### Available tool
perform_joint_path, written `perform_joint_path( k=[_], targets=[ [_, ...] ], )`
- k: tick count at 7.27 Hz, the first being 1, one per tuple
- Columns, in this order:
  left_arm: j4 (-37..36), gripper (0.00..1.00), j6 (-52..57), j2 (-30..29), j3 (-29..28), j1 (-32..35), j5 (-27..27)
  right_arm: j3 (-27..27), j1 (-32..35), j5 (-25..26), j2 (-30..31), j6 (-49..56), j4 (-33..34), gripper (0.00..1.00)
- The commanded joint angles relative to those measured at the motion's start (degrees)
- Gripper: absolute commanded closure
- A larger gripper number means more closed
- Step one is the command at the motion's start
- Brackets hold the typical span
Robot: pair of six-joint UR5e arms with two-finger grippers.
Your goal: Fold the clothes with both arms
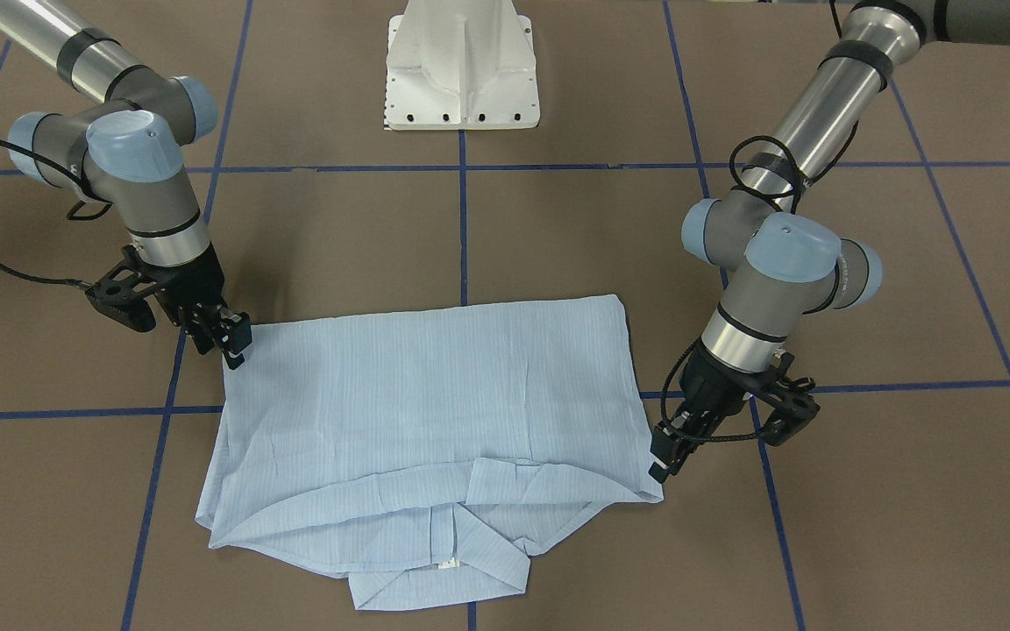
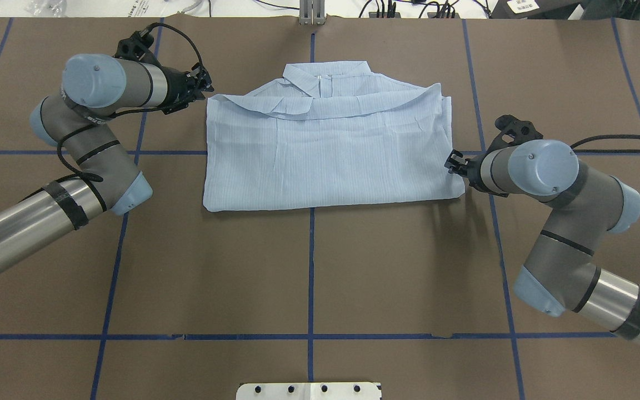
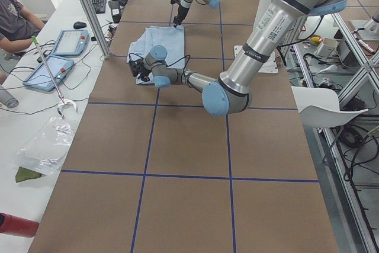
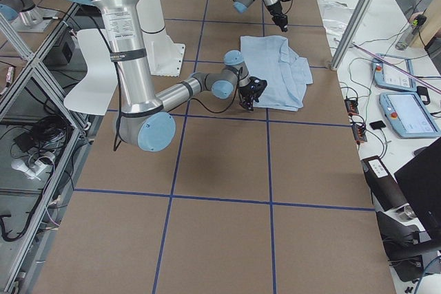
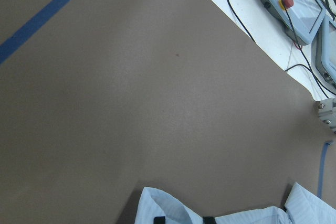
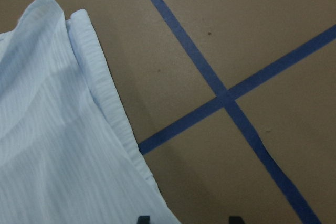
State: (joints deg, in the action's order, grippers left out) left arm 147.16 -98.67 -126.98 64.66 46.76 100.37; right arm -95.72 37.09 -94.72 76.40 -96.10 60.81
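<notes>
The light-blue striped shirt (image 2: 325, 150) lies folded into a flat rectangle on the brown table, collar (image 2: 325, 72) on the far side. It also shows in the front view (image 1: 435, 394). My left gripper (image 2: 204, 89) is low at the shirt's far left corner (image 1: 661, 463). In the left wrist view (image 5: 184, 220) its jaws stand partly apart with the shirt's edge (image 5: 157, 203) between them. My right gripper (image 2: 452, 162) is at the shirt's right edge (image 1: 233, 350). In the right wrist view (image 6: 189, 220) its jaws are wide apart beside the hem (image 6: 52, 129).
The white pedestal base (image 1: 461, 66) stands on the robot's side of the table. Blue tape lines (image 2: 311, 266) grid the brown surface. Beyond the far edge stand operator tablets (image 3: 71, 42) and an aluminium post (image 3: 89, 10), with a person (image 3: 12, 10) nearby.
</notes>
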Motion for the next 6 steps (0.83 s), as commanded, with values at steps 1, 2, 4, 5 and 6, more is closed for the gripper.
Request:
perform_joint_path(
  k=[1, 2, 4, 5, 6],
  targets=[
    [0.06, 0.65, -0.03, 0.06, 0.29, 0.00, 0.00, 0.01, -0.79, -0.02, 1.56, -0.84, -3.77, 0.85],
    [0.06, 0.65, -0.03, 0.06, 0.38, 0.09, 0.00, 0.01, -0.88, 0.06, 1.03, -1.54, -3.77, 1.00],
    [0.06, 0.65, 0.06, 1.20, 0.99, 0.00, 0.00, -0.34, -0.88, -0.20, 0.68, -1.64, -3.77, 1.00],
    [0.06, 0.65, 0.06, 1.21, 0.99, 0.09, 0.00, -2.17, -0.71, -0.46, 0.94, -1.55, -3.77, 1.00],
    [0.06, 0.65, 0.06, 1.21, 0.99, 0.00, 0.00, -7.15, -0.62, -0.90, 3.20, -1.90, -2.90, 1.00]
  ],
)
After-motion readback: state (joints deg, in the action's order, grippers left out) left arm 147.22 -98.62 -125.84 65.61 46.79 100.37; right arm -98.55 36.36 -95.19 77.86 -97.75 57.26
